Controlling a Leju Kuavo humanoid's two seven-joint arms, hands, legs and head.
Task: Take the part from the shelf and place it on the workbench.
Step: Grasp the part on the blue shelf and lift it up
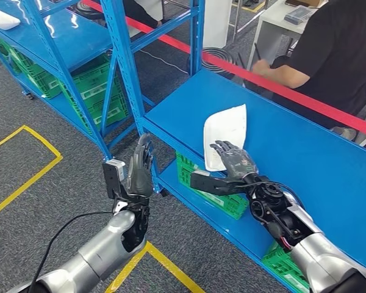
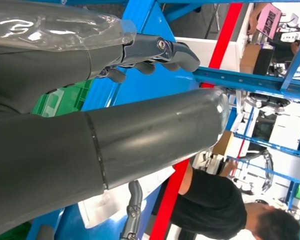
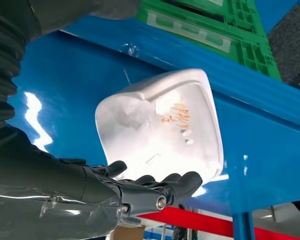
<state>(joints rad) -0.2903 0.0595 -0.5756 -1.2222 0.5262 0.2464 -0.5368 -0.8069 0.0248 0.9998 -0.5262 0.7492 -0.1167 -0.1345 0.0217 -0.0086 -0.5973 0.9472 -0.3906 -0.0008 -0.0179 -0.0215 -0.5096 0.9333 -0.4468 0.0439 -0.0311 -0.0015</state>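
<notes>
White part (image 1: 225, 134) lies flat on the blue shelf (image 1: 282, 146) at its front edge. Right hand (image 1: 232, 160) is over the part's near side, fingers spread, gripping nothing. Left hand (image 1: 139, 168) is raised off the shelf's front-left corner, fingers extended, empty.

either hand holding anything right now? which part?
Nothing held. The right hand reaches with spread fingers at the near edge of the white part lying on the blue shelf; the left hand is empty, fingers up.
</notes>
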